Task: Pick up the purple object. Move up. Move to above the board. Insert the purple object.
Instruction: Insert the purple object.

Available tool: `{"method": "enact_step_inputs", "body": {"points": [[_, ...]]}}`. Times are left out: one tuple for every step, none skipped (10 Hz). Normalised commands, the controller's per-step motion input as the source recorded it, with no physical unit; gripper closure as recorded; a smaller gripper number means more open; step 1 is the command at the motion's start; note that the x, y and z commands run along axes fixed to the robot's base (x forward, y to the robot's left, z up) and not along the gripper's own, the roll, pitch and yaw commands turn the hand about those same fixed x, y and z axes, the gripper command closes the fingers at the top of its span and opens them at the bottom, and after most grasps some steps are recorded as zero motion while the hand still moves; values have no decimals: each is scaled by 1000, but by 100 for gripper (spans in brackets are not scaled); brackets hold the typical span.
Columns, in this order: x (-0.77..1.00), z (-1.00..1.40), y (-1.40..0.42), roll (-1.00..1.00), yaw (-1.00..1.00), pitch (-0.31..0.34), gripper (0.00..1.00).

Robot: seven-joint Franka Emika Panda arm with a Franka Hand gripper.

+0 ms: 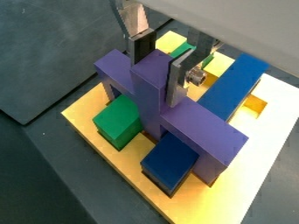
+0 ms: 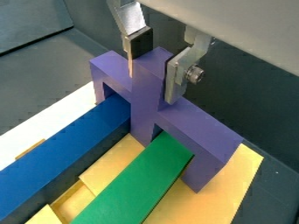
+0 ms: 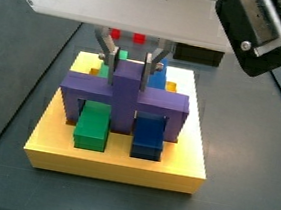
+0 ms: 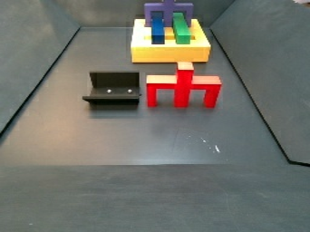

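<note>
The purple object (image 1: 176, 114) stands seated on the yellow board (image 1: 79, 112), its middle leg down between the green block (image 1: 117, 122) and the blue block (image 1: 170, 162), its outer legs outside them. My gripper (image 1: 158, 77) straddles its upright middle stem, one finger on each side, and looks closed on it. It shows the same way in a wrist view (image 2: 152, 80), with the purple object (image 2: 152, 109) below it. In a side view my gripper (image 3: 131, 60) hangs over the purple object (image 3: 125, 94) on the board (image 3: 113, 163). The purple object (image 4: 164, 11) also shows far back in a side view.
A red object (image 4: 184, 88) with several prongs lies on the dark floor beside the fixture (image 4: 112, 88), in front of the board (image 4: 169, 50). A long blue block (image 2: 65, 149) and a green block (image 2: 135, 188) lie in the board's slots.
</note>
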Motion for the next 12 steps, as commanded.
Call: {"method": "enact_step_inputs", "body": {"points": [[29, -143, 0, -134, 0, -31, 100], [0, -371, 26, -70, 0, -30, 100], [17, -571, 80, -40, 0, -31, 100], [160, -717, 186, -71, 0, -7, 100], [191, -651, 137, -154, 0, -39, 100], [169, -589, 109, -197, 0, -47, 100], [131, -529, 74, -226, 0, -66, 100], [126, -477, 29, -221, 0, -70, 100], [0, -343, 0, -71, 137, -51, 100], [-17, -263, 0, -11, 126, -63, 100], [-166, -249, -37, 71, 20, -74, 100], [0, -257, -14, 71, 0, -6, 100]]}}
